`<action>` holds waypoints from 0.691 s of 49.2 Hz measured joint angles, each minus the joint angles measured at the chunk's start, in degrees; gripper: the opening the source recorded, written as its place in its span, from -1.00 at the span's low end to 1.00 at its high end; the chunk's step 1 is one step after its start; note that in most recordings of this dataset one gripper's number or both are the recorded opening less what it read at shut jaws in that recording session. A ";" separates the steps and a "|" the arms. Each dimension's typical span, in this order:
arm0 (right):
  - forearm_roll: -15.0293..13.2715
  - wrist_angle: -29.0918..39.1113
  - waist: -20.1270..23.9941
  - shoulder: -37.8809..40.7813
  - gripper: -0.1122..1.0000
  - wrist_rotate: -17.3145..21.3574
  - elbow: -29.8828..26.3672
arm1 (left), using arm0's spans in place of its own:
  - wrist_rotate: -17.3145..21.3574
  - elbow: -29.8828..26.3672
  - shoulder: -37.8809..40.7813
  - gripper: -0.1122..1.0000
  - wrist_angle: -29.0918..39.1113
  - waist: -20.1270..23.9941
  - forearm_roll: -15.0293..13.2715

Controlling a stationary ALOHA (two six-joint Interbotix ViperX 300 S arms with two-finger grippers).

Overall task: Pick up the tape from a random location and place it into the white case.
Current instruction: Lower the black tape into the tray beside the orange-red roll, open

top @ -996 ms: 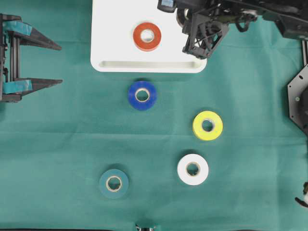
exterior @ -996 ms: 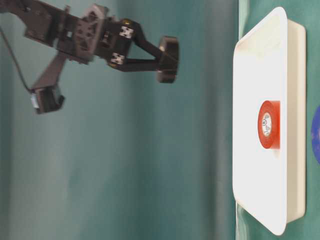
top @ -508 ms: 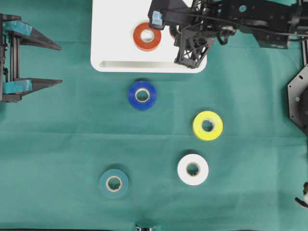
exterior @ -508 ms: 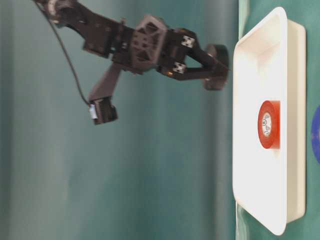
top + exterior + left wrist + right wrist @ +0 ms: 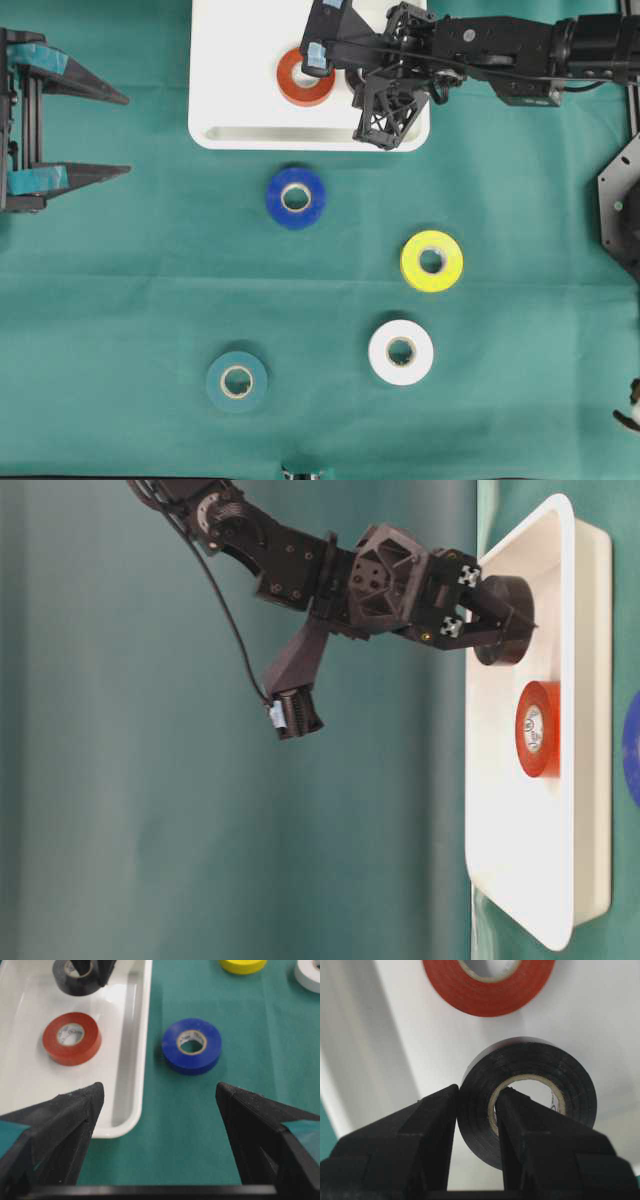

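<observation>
A black tape roll point(image 5: 530, 1060) hangs low over the floor of the white case point(image 5: 240, 60), held roughly flat. My right gripper point(image 5: 479, 1095) is shut on it, with one finger outside the roll's wall and the other through its core. From the side, the black tape roll point(image 5: 503, 620) sits just inside the rim of the white case point(image 5: 520, 860). A red tape roll point(image 5: 297, 88) lies flat in the case, right beside the black one. At the far left my left gripper point(image 5: 110, 133) stands open and empty.
Several tape rolls lie flat on the green cloth: blue point(image 5: 296, 197) just below the case, yellow point(image 5: 431, 260), white point(image 5: 401, 352) and teal point(image 5: 237, 381). The right arm point(image 5: 520, 45) stretches over the case's right side.
My right gripper has carried the black tape down, from high above the case to low inside it near the red roll. The left gripper has not moved.
</observation>
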 measured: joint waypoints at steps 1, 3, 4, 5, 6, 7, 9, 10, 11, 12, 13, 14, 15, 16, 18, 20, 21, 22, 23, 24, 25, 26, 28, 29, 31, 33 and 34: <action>0.00 0.00 -0.18 0.09 -0.34 0.00 0.09 | -0.09 0.00 0.00 0.98 0.00 0.00 0.00; 0.09 -0.09 -0.35 0.35 -0.34 0.00 0.09 | -0.09 -0.09 0.00 0.98 0.00 0.09 0.00; 0.00 -0.18 -0.44 0.44 -0.34 0.00 0.09 | -0.09 -0.09 0.00 0.98 0.00 0.00 0.09; 0.00 -0.18 -0.53 0.53 -0.34 0.00 0.09 | -0.09 -0.09 0.00 0.98 0.00 0.00 0.00; 0.09 -0.26 -0.53 0.62 -0.34 0.00 0.09 | -0.09 0.00 0.00 0.98 0.00 0.00 0.00; 0.00 -0.26 -0.53 0.70 -0.34 0.00 0.09 | 0.00 -0.09 0.00 0.98 0.00 0.00 0.00; 0.00 -0.18 -0.53 0.79 -0.34 0.00 0.18 | -0.09 0.00 0.00 0.98 0.00 0.00 0.00; 0.00 -0.26 -0.53 0.79 -0.34 -0.09 0.09 | -0.09 0.00 0.00 0.98 0.00 0.00 0.00; 0.00 -0.26 -0.53 0.79 -0.34 0.00 0.09 | -0.09 -0.09 0.00 0.98 0.00 0.00 0.00; 0.00 -0.26 -0.53 0.79 -0.34 0.00 0.18 | -0.09 0.00 0.00 0.98 0.00 0.09 0.00; 0.09 -0.26 -0.53 0.79 -0.34 0.00 0.18 | -0.09 0.00 0.00 0.98 0.00 0.00 0.00; 0.00 -0.26 -0.53 0.79 -0.34 0.00 0.18 | -0.09 -0.09 -0.09 0.98 0.00 0.00 0.00; 0.00 -0.26 -0.53 0.79 -0.34 0.00 0.09 | -0.09 0.00 -0.09 0.98 0.00 0.00 0.00; 0.00 -0.26 -0.53 0.79 -0.34 0.00 0.18 | -0.09 0.00 0.00 0.98 0.00 0.00 0.00; 0.09 -0.18 -0.53 0.70 -0.34 0.00 0.18 | -0.09 -0.09 0.00 0.98 0.00 0.00 0.00; 0.09 -0.26 -0.53 0.79 -0.34 0.00 0.18 | -0.09 -0.09 0.00 0.98 0.00 0.00 0.00; 0.00 -0.18 -0.53 0.79 -0.34 0.00 0.18 | -0.09 0.00 0.00 0.98 0.00 0.00 0.00; 0.00 -0.18 -0.62 0.79 -0.34 0.00 0.18 | -0.09 -0.09 0.00 0.98 0.00 0.00 0.00; 0.00 -0.18 -0.53 0.79 -0.34 0.00 0.18 | -0.09 0.00 0.00 0.98 0.00 0.00 0.00; 0.00 -0.26 -0.62 0.70 -0.33 0.00 0.09 | -0.09 -0.09 0.00 0.98 0.00 0.00 0.00; 0.00 -0.18 -0.53 0.79 -0.33 0.00 0.18 | -0.09 -0.09 0.00 0.98 0.09 0.00 0.00; 0.00 -0.18 -0.53 0.79 -0.29 0.00 0.18 | -0.09 0.00 0.00 0.98 0.00 0.00 0.00; 0.00 -0.18 -0.53 0.70 -0.10 0.00 0.18 | -0.09 0.00 0.00 0.98 0.00 0.00 0.00; 0.09 -0.18 -0.53 0.79 0.01 0.00 0.18 | -0.09 -0.09 0.00 0.98 0.00 0.00 0.00; 0.00 -0.18 -0.53 0.79 0.24 0.00 0.09 | -0.09 -0.09 0.00 0.98 0.00 0.00 0.00; 0.00 -0.18 -0.53 0.70 0.45 0.00 0.18 | -0.09 0.00 0.00 0.98 0.00 0.00 0.09; 0.00 -0.18 -0.53 0.79 0.55 -0.09 0.18 | -0.09 -0.09 0.00 0.98 0.00 0.00 0.00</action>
